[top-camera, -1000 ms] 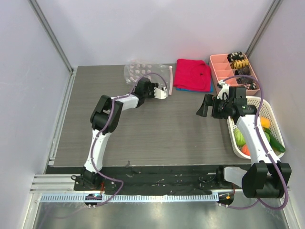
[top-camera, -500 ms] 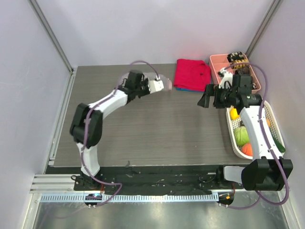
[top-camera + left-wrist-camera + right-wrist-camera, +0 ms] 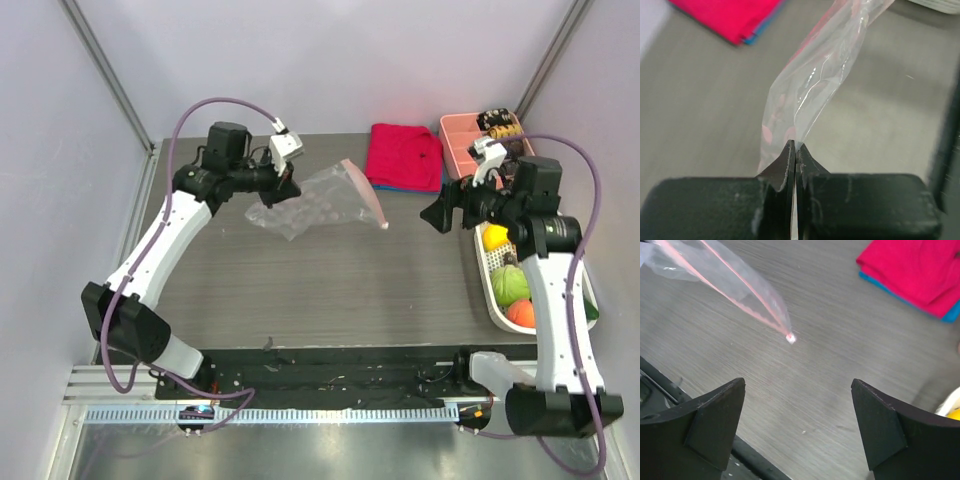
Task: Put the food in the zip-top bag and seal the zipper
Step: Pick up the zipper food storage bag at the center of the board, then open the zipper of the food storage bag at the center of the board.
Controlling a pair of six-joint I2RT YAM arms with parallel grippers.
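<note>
My left gripper [image 3: 283, 183] is shut on the clear zip-top bag [image 3: 318, 202] and holds it lifted above the table. In the left wrist view my left gripper [image 3: 795, 145] pinches the bag's edge [image 3: 812, 85]. The pink zipper strip [image 3: 367, 197] runs along the bag's right edge and shows in the right wrist view [image 3: 735, 295]. My right gripper [image 3: 437, 213] is open and empty, right of the bag; in its own view it [image 3: 799, 385] is wide apart. The food, a yellow [image 3: 494, 238], a green [image 3: 508, 285] and a red-orange piece [image 3: 518, 313], lies in a white basket [image 3: 572, 240].
A folded red cloth [image 3: 404, 156] on a blue one lies at the back. A pink compartment tray [image 3: 463, 145] with small parts stands at the back right. The black front strip [image 3: 340, 370] runs along the table's near edge.
My left arm has swung toward the front and left and lifted the bag off the table, so it hangs stretched out to the right. My right gripper rose slightly and turned toward the bag.
</note>
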